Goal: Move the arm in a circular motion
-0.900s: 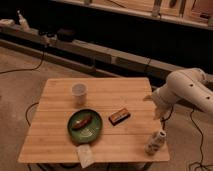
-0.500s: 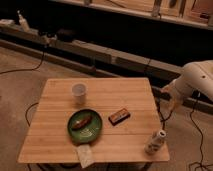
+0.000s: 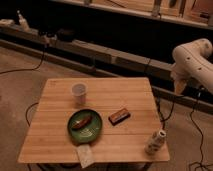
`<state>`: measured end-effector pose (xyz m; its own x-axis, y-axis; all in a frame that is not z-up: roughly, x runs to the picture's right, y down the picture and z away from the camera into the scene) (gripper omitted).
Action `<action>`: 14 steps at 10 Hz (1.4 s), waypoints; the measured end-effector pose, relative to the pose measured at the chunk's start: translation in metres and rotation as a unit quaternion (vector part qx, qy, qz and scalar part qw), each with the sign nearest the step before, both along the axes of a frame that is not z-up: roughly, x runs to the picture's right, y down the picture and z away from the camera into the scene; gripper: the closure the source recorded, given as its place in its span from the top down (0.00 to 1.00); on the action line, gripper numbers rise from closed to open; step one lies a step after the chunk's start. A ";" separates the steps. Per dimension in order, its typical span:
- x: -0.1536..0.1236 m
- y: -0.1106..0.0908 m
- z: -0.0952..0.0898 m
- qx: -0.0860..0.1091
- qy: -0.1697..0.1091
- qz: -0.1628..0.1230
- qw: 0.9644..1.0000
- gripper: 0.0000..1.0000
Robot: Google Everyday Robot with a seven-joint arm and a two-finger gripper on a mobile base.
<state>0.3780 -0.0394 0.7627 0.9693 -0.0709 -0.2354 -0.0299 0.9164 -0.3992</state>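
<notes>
The cream-white arm (image 3: 194,59) reaches in from the right edge of the camera view, its thick rounded segments bending downward. It tapers to the small gripper (image 3: 178,89), which hangs in the air just beyond the right edge of the wooden table (image 3: 60,140), above the floor. The gripper touches nothing and holds nothing that I can see.
On the table stand a white cup (image 3: 78,92), a green plate (image 3: 95,120) with food, a brown bar (image 3: 119,116), a small white bottle (image 3: 155,141) at the front right corner and a pale packet (image 3: 86,155) at the front edge. Cables lie on the floor; a dark shelf unit (image 3: 110,30) runs behind.
The arm has swung to the right and upward, off the table's right edge. The things on the table have not moved.
</notes>
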 end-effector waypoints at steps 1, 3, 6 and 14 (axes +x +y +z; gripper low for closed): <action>-0.026 -0.013 0.009 0.001 -0.004 -0.013 1.000 0.65; -0.101 -0.025 0.025 -0.001 -0.050 -0.036 0.998 0.65; -0.220 -0.022 0.017 0.005 -0.173 -0.047 0.984 0.65; -0.311 0.120 -0.053 -0.067 -0.335 -0.126 0.931 0.65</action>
<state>0.0667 0.0808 0.7092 0.8436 -0.3017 0.4442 0.4769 0.8013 -0.3614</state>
